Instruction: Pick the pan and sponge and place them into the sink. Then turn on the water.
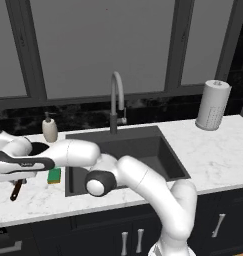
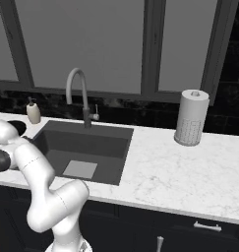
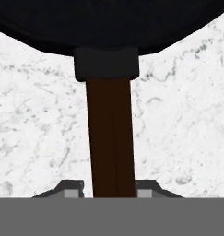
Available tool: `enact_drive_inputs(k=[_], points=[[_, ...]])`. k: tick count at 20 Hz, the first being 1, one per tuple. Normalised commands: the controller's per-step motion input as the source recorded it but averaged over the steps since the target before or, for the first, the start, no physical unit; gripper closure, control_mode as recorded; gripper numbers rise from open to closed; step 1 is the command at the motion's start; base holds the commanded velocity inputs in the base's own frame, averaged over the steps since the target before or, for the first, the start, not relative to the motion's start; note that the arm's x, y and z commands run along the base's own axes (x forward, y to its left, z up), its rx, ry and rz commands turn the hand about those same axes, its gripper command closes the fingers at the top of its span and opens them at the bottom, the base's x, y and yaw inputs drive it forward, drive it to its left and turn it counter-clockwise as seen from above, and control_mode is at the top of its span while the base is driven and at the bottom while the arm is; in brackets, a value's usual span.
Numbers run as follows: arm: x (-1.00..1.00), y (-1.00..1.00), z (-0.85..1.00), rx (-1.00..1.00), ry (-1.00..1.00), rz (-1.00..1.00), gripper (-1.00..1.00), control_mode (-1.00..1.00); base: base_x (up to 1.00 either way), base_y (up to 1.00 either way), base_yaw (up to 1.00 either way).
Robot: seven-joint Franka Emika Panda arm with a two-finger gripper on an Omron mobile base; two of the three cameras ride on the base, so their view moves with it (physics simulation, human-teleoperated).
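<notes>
So the arm's reaching way over to the left of the sink, hand parked low over the marble counter. In the hand view the gripper straddles the pan's brown handle, with a gap still at the left fingertip, so it isn't clamped on it yet. The pan sits flat on the counter left of the basin. The sponge lies just beside the sink's left rim, and the faucet stands behind the basin.
</notes>
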Motion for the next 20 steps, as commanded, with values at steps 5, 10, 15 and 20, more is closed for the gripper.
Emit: enact_drive_inputs(k=[5,10,15,20], points=[[-0.12,0.0,-0.02,0.0,0.0,0.01,1.0,-1.0,0.0,0.0,0.0],[-0.49,0.01,0.22,0.0,-0.12,0.18,1.0,-1.0,0.0,0.0,0.0],[-0.44,-0.27,0.86,0.0,-0.22,0.19,1.0,-1.0,0.0,0.0,0.0],[-0.52,-0.56,0.99,0.11,-0.13,0.14,1.0,-1.0,0.0,0.0,0.0]])
